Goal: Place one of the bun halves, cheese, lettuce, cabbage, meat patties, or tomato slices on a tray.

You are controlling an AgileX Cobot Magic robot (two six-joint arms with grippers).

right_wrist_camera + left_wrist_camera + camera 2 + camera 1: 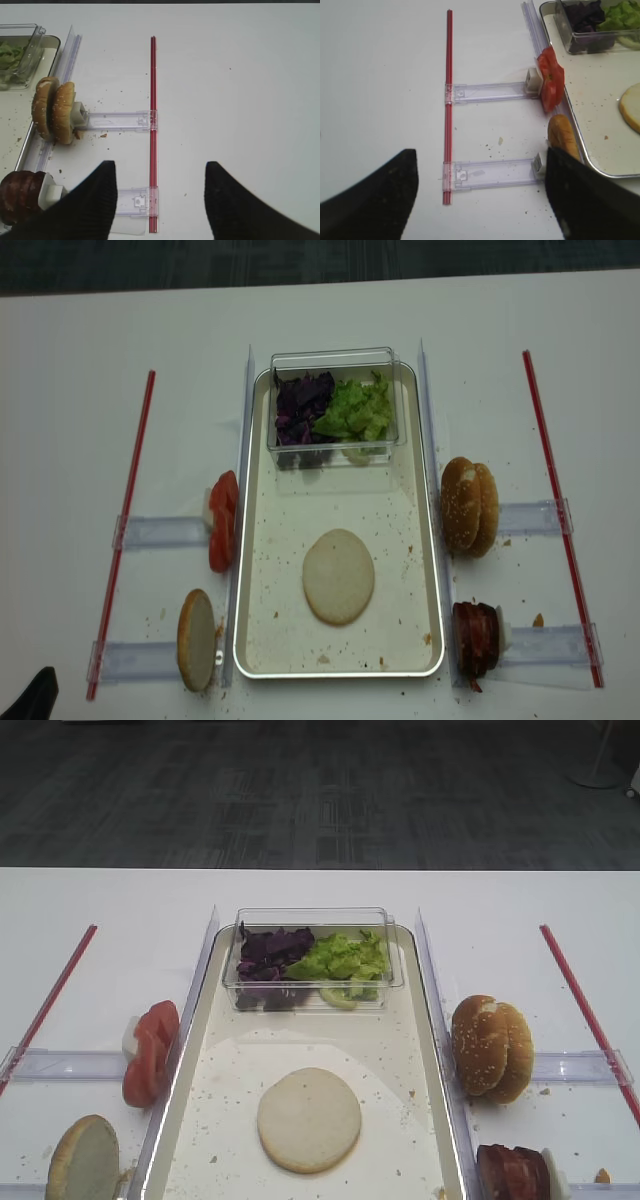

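On tray (pixel 258 540): bun half (pixel 338 576) | behind: clear box (pixel 335 400) | beside: sesame buns (pixel 469 506)

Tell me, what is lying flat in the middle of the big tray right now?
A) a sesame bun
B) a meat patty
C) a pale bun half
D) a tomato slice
C: a bun half lies flat, pale face up, on the tray; the tomato slices stand outside its left rim.

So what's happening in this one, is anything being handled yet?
Nothing is being handled. A bun half lies cut face up on the tray. The left gripper and right gripper hang with jaws open and empty over the table, the left near the tomato slices, the right near the meat patties.
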